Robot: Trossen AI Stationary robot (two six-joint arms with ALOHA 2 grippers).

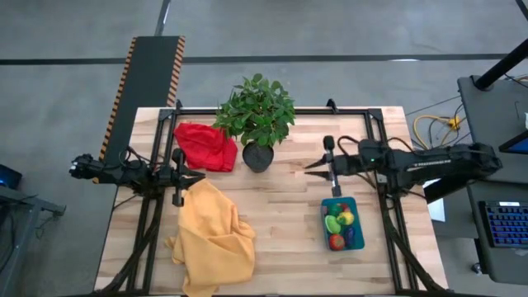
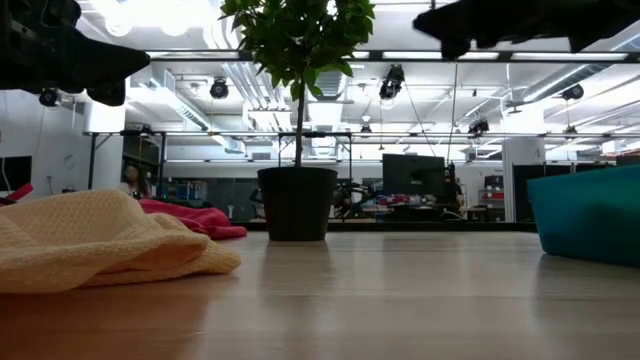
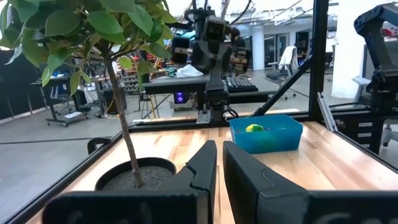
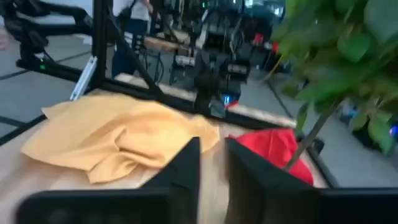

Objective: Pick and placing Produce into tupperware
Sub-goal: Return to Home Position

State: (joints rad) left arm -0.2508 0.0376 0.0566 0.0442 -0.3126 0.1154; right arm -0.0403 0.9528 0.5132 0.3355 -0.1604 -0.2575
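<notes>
Tupperware point(image 1: 361, 224) sits on the near-right part of the counter point(image 1: 280, 239), upright, top open. Produce point(image 1: 340, 223) is inside it: we count green, yellow, red and purple pieces packed close together.

Left end effector point(image 1: 202, 176) hovers over the far edge of the yellow cloth point(image 1: 214, 239). Its fingers are drawn nearly together, with nothing between them.

Right end effector point(image 1: 307, 167) hovers just far of the tupperware, tips pointing left toward the potted plant point(image 1: 257, 111). Its fingers are likewise nearly together and empty.

The plant stands far-centre. Red cloth point(image 1: 205, 146) lies just left of its pot. The yellow cloth lies crumpled near-left.
</notes>
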